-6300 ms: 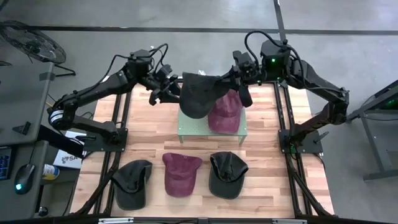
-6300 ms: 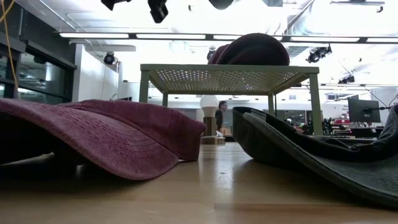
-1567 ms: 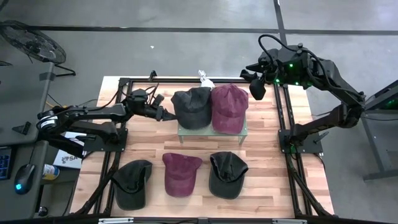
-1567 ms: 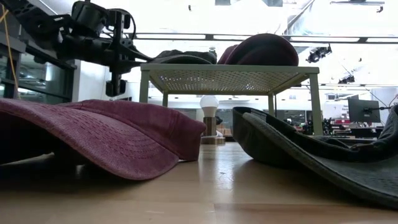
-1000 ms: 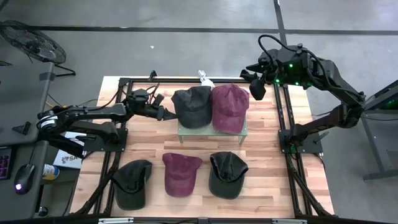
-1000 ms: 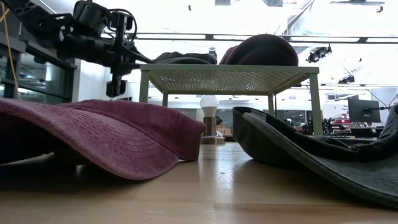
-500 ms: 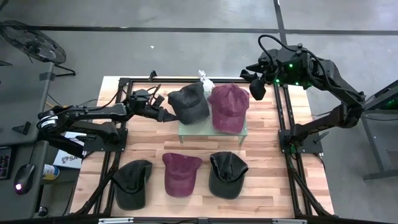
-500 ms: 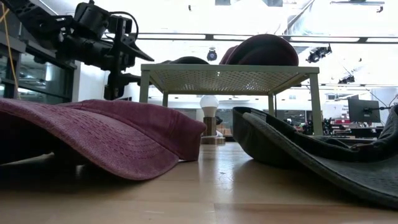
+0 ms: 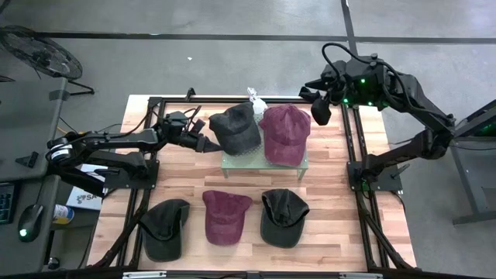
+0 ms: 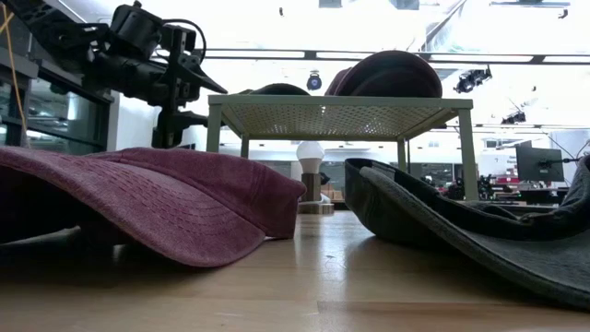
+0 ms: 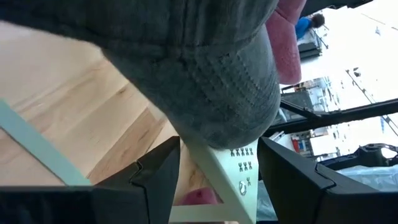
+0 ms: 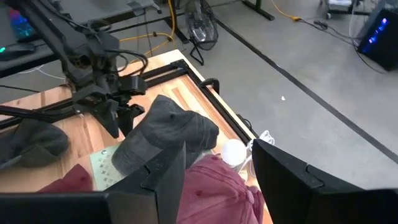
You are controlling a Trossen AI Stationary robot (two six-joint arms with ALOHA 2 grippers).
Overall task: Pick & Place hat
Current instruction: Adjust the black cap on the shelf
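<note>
Two caps sit on the perforated stand [image 9: 264, 164] at the far middle of the table, and the dark cap [image 9: 237, 129] on its left half is not in hand. From the left, the left gripper [image 9: 207, 144] reaches in level with the stand's top, touching the cap's near-left edge. The left wrist view shows its two fingers [image 11: 155, 177] spread apart, with the cap's grey cloth [image 11: 205, 87] bulging between and above them, not clearly pinched. The cap looks tilted and turned, its left side hanging over the stand's left edge.

To do this step well, I judge the arm should settle the cap flat and square on its half of the stand, then draw straight back to the left with the fingers kept apart, so no cloth snags and the cap does not slide off the edge or nudge the maroon cap [image 9: 284, 134] just beside it.

Farther right, the right gripper [image 9: 318, 111] waits raised beyond the stand's right end, its fingers apart and holding nothing.

Hard to make out: whether the left fingertips touch cloth, since the cap hides them from above. The low view shows only the crowns above the stand, and two of the caps [image 9: 224, 217] along the near edge block its foreground.
</note>
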